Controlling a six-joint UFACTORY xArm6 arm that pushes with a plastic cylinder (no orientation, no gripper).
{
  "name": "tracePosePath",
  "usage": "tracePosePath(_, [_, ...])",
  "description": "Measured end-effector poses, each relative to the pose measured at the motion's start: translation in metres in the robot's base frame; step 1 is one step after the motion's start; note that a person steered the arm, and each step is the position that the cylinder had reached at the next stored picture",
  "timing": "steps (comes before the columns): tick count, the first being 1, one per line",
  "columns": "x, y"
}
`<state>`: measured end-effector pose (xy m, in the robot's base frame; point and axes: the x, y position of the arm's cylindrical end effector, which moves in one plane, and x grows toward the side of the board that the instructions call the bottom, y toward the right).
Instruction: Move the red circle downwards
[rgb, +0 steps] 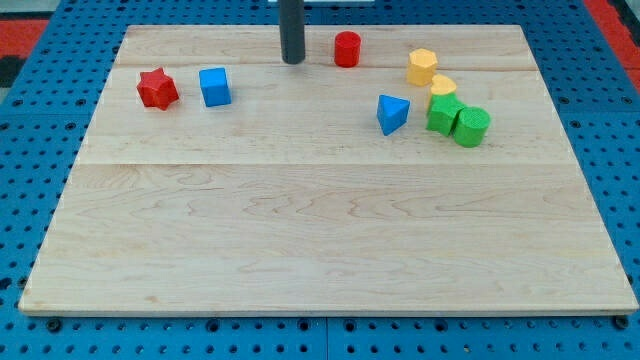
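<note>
The counter (330, 240) was seen largely bare. No fingers were fitted, so no spread or pinch could be told. The red circle (347, 49) was found just right of my tip (292, 61), near the view's top, untouched.

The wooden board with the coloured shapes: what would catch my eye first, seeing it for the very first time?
Probably my dark rod, coming down from the view's top, with my tip resting just left of the red circle. Next, the crowded bunch at the view's right: two yellow blocks, two green blocks and a blue triangle. At left sit a red star and blue cube.
</note>
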<state>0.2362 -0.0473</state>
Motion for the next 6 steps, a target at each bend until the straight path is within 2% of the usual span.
tracePosePath(1, [-0.038,0.03])
tracePosePath(3, [-0.024,0.124])
tracePosePath(6, [-0.01,0.06])
